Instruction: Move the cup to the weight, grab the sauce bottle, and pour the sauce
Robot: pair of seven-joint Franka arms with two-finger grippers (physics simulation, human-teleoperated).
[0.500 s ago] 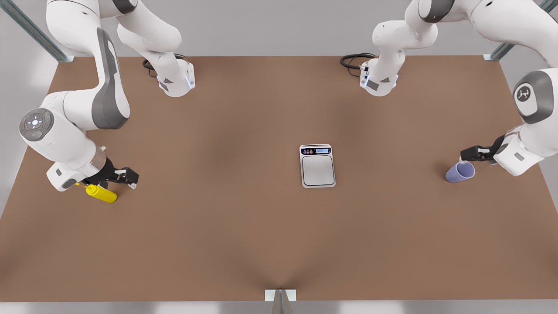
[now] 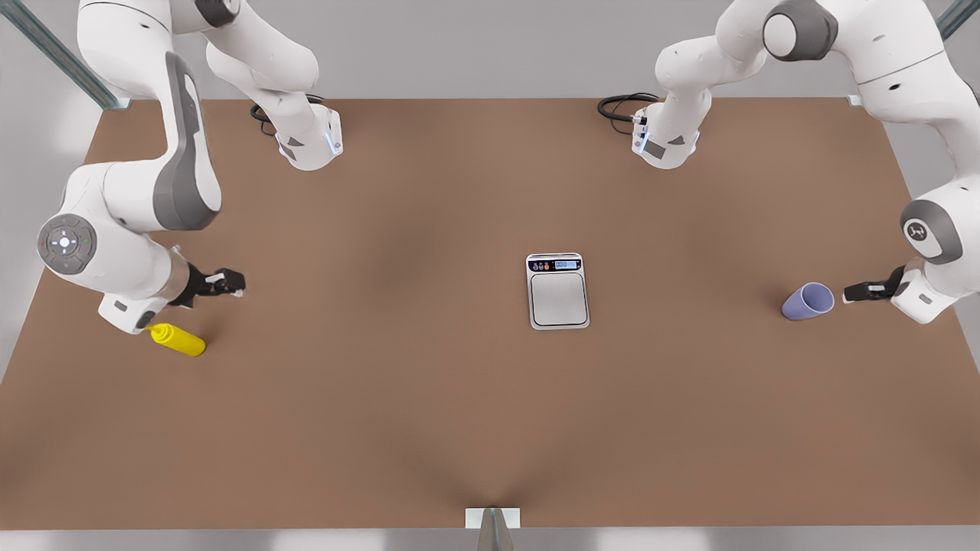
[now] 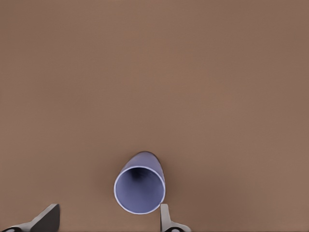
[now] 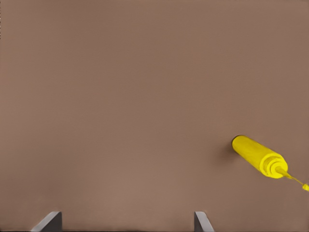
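The lavender-blue cup (image 2: 808,301) stands upright at the front view's right, its mouth (image 3: 140,186) facing up. My left gripper (image 3: 107,220) is open a short way off the cup, touching nothing. The weight (image 2: 558,291), a silver scale, sits right of the table's middle. At the front view's left the yellow sauce bottle (image 2: 178,339) stands upright with its nozzle pointing up. My right gripper (image 2: 230,284) hovers open just beyond the bottle (image 4: 258,156), which stands off to one side of its fingers.
The brown table (image 2: 383,229) stretches bare between the bottle, the scale and the cup. Both arm bases (image 2: 310,141) stand at the far edge with black cables (image 2: 620,103) beside them.
My left gripper has pulled back from the cup toward the front view's right. My right gripper has moved off the bottle toward the far side. Cup and bottle stayed put.
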